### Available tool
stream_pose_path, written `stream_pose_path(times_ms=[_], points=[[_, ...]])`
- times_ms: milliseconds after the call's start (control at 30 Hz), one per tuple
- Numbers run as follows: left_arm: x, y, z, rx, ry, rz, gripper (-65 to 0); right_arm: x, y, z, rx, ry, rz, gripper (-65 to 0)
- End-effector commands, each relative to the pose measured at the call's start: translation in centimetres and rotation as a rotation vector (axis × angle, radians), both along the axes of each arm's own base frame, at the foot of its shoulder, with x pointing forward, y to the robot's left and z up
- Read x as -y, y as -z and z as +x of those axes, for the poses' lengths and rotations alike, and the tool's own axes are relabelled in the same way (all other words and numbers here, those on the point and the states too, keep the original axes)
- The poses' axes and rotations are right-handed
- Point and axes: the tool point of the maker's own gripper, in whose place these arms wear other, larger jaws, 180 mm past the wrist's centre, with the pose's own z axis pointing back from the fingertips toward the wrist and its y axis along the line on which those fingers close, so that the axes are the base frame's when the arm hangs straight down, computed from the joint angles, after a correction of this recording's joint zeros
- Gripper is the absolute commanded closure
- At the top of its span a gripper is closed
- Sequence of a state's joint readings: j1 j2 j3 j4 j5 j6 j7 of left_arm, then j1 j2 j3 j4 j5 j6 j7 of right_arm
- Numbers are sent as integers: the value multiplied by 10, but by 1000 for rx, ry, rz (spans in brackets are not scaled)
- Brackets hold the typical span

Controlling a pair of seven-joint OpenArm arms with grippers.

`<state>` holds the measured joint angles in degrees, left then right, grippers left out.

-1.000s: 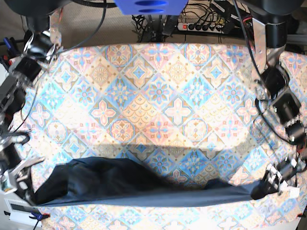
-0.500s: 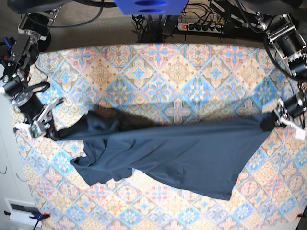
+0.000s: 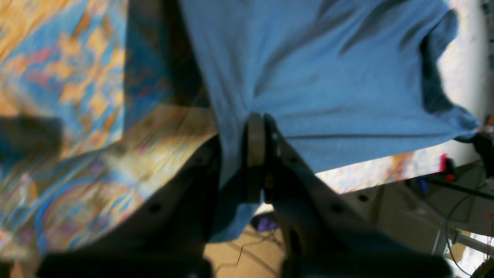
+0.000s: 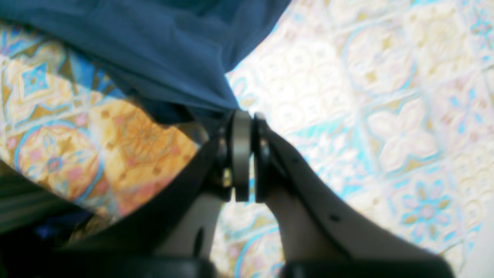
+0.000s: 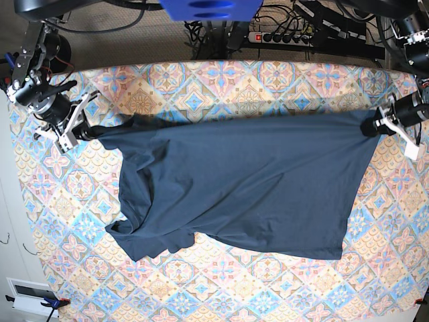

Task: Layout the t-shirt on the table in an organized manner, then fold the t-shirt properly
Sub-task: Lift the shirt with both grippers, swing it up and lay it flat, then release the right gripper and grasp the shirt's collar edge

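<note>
The soft dark navy blue cotton t-shirt lies across the wide surface with pastel diamond tiles, its long way running side to side. The left fingers pinch one top corner, the right fingers pinch the other. The rest trails toward the near edge, bunched under the right arm.

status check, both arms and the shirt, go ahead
Left gripper shut on t-shirt corner; right gripper shut on opposite corner. Shirt stretched between them over table, lower part rumpled. Nothing in the way.
</note>
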<state>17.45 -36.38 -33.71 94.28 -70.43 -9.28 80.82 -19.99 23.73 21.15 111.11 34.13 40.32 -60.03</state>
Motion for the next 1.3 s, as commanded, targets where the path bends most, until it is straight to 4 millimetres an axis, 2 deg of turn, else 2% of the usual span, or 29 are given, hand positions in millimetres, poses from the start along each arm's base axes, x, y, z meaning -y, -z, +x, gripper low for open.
stream_pose_path(times_ms=[0, 133, 233, 333, 433, 567, 667, 800, 867, 967, 1067, 1167, 1267], points=[[-13, -14, 6, 42, -12, 36, 0, 13, -10, 1, 14, 3, -45, -2], [-36, -27, 2, 74, -84, 60, 0, 23, 4, -17, -84, 5, -97, -2], [-37, -27, 1, 74, -85, 65, 0, 34, 9, -27, -152, 3, -151, -2], [-43, -23, -1, 54, -91, 102, 0, 37, 20, -44, -225, -3, -174, -2], [-47, -15, -5, 24, -95, 142, 0, 37, 21, -46, -228, -4, -172, -2], [-38, -6, -6, -1, -70, 137, 0, 38, 18, -42, -215, 2, -168, -7], [-39, -7, -6, -1, -72, 140, 0, 32, -1, -8, -99, 2, -143, -12], [-50, -3, -8, -25, -85, 205, 0, 15, -22, 30, 3, -22, -114, -88], [-56, -4, -6, -30, -91, 246, -44, 2, -33, 47, 52, -39, -92, -148], [-63, -6, -1, -15, -108, 279, -132, -24, -37, 61, 84, -83, -47, -219], [-64, -6, -1, -15, -110, 286, -223, -36, -22, 65, 49, -93, -2, -236], [-64, -9, 3, -3, -113, 285, -302, -37, 6, 67, -32, -54, 70, -236], [-65, -12, 8, 12, -117, 284, -333, -39, 31, 76, -97, -4, 157, -236]])
